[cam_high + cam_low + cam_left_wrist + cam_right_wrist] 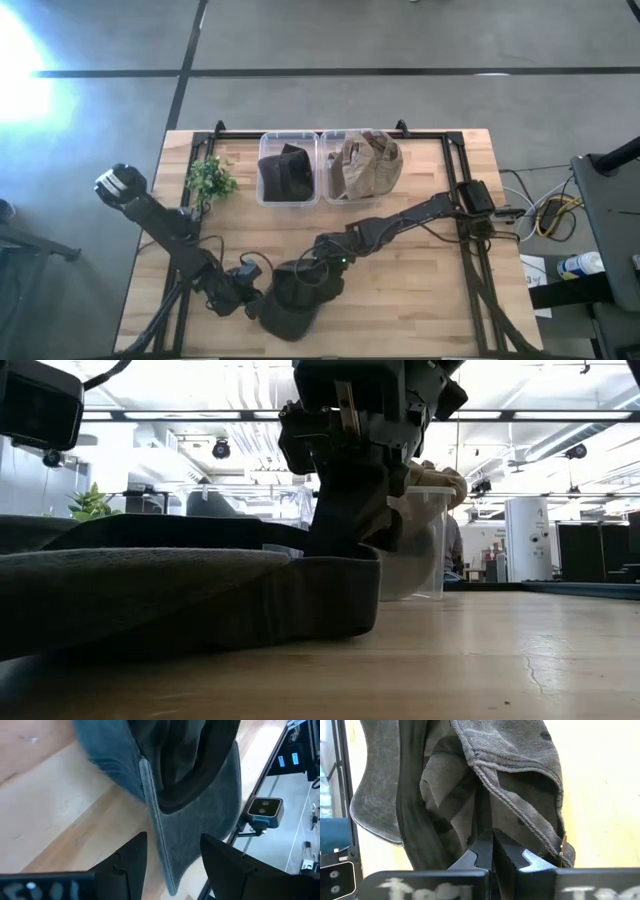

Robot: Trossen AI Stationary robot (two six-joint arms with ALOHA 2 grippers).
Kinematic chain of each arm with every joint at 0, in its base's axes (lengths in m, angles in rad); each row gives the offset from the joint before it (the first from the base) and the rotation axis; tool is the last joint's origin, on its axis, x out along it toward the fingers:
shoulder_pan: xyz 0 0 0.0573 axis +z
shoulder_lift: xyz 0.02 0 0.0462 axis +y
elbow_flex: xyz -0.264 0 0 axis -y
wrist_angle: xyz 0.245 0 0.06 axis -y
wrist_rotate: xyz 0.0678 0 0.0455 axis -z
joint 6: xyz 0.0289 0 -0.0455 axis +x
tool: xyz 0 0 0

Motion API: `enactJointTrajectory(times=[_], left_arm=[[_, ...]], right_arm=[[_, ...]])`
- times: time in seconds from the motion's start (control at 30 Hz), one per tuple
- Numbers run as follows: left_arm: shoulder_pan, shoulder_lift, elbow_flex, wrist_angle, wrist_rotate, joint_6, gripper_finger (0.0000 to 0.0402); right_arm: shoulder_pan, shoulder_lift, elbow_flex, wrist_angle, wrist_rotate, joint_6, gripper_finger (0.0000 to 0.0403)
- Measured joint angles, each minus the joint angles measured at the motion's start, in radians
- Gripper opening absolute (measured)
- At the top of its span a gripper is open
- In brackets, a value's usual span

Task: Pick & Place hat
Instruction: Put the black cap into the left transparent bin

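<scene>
A dark grey hat (288, 312) lies near the table's near edge, its crown resting on the wood. My right gripper (312, 276) stands over the hat's far part and is shut on its cloth (520, 760). It comes down from above in the low view (340, 530). My left gripper (247, 298) sits at the hat's left side and is open. Its two fingers stand on either side of the brim's edge (162, 850) without touching it. My right gripper (493, 851) pinches a fold of the hat's crown cloth (482, 822), just inside the stitched rim, between its two shut fingers. It comes from above, slanting in from the table's right. The hat is not lifted; its crown lies on the table.
Two clear bins stand at the far edge, the left one (288, 170) holding a dark hat and the right one (360, 165) a tan hat. A small green plant (210, 180) is at the far left. A black frame (470, 240) runs along the table's sides.
</scene>
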Motion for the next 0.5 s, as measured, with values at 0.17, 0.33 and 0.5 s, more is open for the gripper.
enactJointTrajectory(times=[0.17, 0.33, 0.5], left_arm=[[0.000, 0.046, -0.005, 0.003, -0.011, 0.005, 0.0177], [0.002, 0.077, -0.007, 0.009, -0.028, 0.050, 0.0147], [0.005, 0.074, -0.002, 0.011, -0.044, 0.101, 0.0029]], right_arm=[[0.000, 0.000, 0.000, 0.000, 0.000, 0.000, 0.0009], [0.000, 0.000, 0.000, 0.001, 0.000, 0.001, 0.0009], [0.002, -0.023, 0.000, 0.005, 0.004, -0.006, 0.0009]])
